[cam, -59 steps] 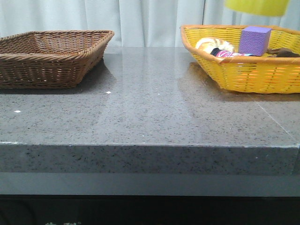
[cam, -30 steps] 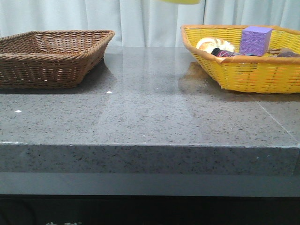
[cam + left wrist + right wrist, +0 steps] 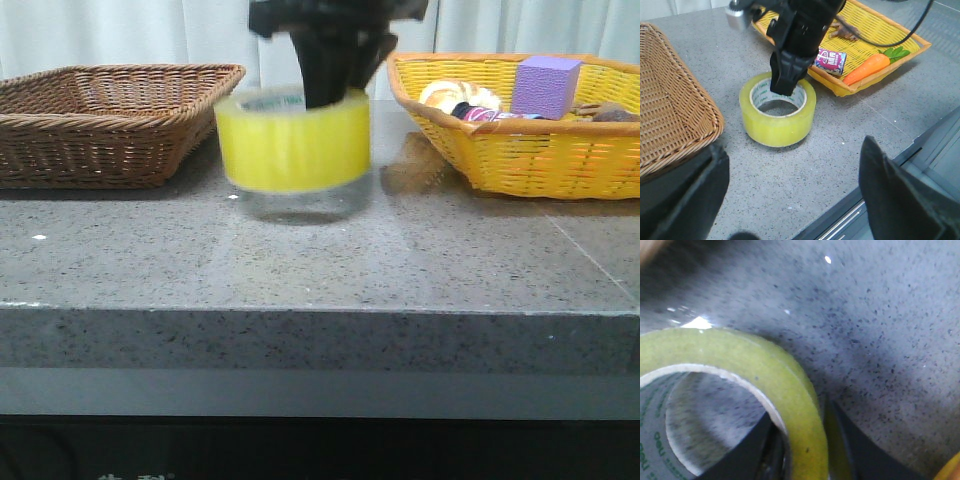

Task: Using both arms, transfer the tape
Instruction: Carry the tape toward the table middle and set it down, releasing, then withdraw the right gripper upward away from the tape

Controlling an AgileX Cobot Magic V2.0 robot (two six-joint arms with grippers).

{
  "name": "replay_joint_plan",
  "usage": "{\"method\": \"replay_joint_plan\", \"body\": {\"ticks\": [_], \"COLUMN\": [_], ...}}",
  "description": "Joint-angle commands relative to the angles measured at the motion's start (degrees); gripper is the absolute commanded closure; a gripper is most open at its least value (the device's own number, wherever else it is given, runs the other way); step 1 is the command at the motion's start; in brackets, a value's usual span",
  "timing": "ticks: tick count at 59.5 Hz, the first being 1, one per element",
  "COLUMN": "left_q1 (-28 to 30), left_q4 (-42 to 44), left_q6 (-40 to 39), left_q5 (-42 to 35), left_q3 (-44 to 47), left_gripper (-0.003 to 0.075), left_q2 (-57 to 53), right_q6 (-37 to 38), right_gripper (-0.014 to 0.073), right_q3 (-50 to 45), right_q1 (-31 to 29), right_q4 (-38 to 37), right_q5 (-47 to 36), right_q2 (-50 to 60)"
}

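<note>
The tape [image 3: 295, 145] is a wide yellow-green roll at the table's middle, between the two baskets, at or just above the surface. My right gripper [image 3: 325, 80] comes down from above and is shut on the roll's wall, one finger inside the core and one outside. The left wrist view shows the tape [image 3: 777, 117] and the right gripper [image 3: 787, 87] on its far rim. The right wrist view shows the tape [image 3: 740, 365] clamped between the fingers [image 3: 860, 455]. My left gripper [image 3: 792, 150] is open and empty, short of the tape, near the table's front edge.
A brown wicker basket [image 3: 100, 120] stands at the left, also seen in the left wrist view [image 3: 670, 110]. A yellow basket [image 3: 520, 150] at the right holds a purple cube [image 3: 545, 85], a carrot [image 3: 867, 69] and a small packet [image 3: 830, 60].
The tape was high at the upper right, moved left along the top edge, and has now come down with the right gripper to the table's middle.
</note>
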State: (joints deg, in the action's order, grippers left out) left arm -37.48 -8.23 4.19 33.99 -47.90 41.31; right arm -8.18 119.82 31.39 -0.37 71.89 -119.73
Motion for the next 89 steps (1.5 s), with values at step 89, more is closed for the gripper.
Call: {"method": "replay_joint_plan", "body": {"ticks": [89], "left_q1": [-0.54], "left_q4": [-0.77], "left_q6": [-0.03], "left_q5": [-7.93], "left_q3": [-2.07], "left_gripper": [0.0195], "left_q2": [10.93], "right_q6": [0.16], "right_gripper": [0.0180], "right_q3": [-67.88], "right_q1": [-2.75], "right_q4": [12.64], "right_q5": [-42.95], "right_q2": [73.24]}}
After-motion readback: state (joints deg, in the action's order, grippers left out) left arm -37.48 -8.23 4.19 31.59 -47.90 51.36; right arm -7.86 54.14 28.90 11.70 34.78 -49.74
